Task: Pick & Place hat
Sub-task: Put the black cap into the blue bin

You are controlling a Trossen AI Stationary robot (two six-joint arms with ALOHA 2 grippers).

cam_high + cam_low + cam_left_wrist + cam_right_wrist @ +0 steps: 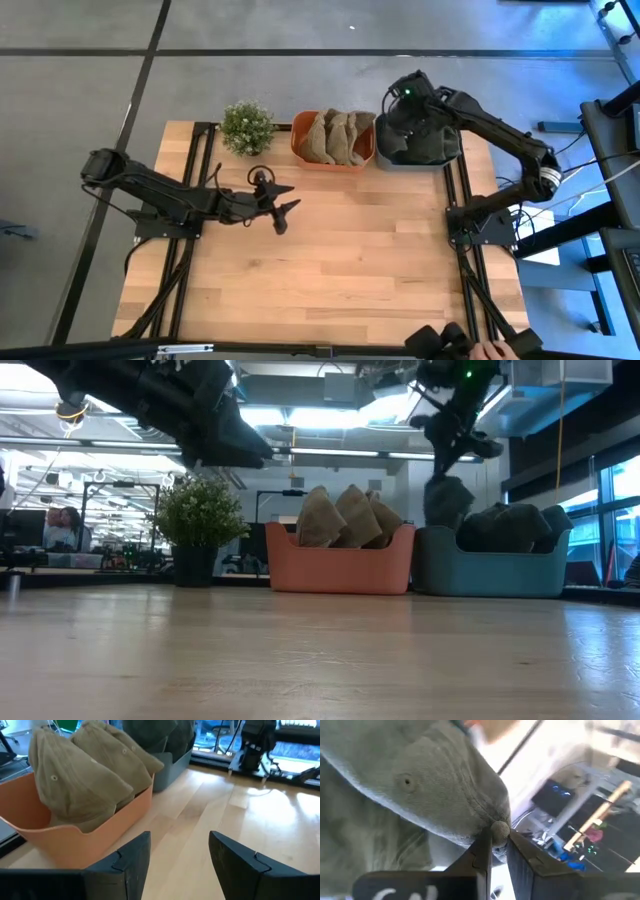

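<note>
Right jaws clenched on a dark grey hat [420, 795], the pinch landing at the crown button, where the two fingers nearly meet. Right gripper [398, 108] hangs over the left end of the blue-grey bin [395, 160] at the table's far edge; from table height the held hat [447, 500] dangles above the bin's rim, apart from the dark hats [510, 525] still heaped inside. How many dark hats lie in that heap I cannot tell. Left jaws released and wide, nothing between them; left gripper [284, 207] sits over bare wood near the middle of the table [340, 270], pointed toward the bins. Orange bin [300, 150] stands just beside the blue-grey one, on its left as seen from above, holding three tan hats [335, 137] standing on edge in a row. One small potted plant [247, 127] sits left of the orange bin. Count: two bins, three tan hats, one dark hat lifted, one plant, two arms.
</note>
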